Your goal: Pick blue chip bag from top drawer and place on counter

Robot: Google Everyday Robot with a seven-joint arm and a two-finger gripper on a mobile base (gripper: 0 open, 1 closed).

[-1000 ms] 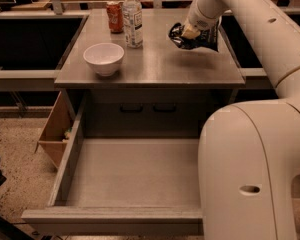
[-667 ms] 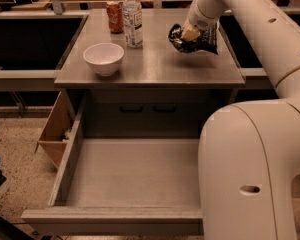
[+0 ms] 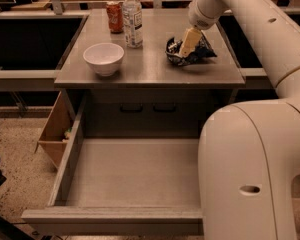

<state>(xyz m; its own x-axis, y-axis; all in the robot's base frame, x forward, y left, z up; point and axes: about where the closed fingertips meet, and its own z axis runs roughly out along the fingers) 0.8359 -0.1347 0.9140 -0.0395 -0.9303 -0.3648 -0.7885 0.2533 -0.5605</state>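
The blue chip bag [image 3: 196, 54], dark and crumpled, rests on the grey counter [image 3: 150, 70] at its right side. My gripper [image 3: 188, 43] comes down from the upper right and is open over the bag, with a pale finger across the bag's top. The top drawer [image 3: 110, 218] stands pulled out below the counter; its grey floor holds nothing that I can see. The drawer's right part is hidden behind my arm.
A white bowl [image 3: 104, 58] sits on the counter's left front. A clear bottle [image 3: 133, 18] and a red can [image 3: 114, 16] stand at the back. A wooden box [image 3: 54, 133] stands on the floor left of the drawer. My arm's bulky link [image 3: 250, 174] fills the lower right.
The gripper has opened, and the blue chip bag has come a little down and to the left, from just above the counter onto its surface.
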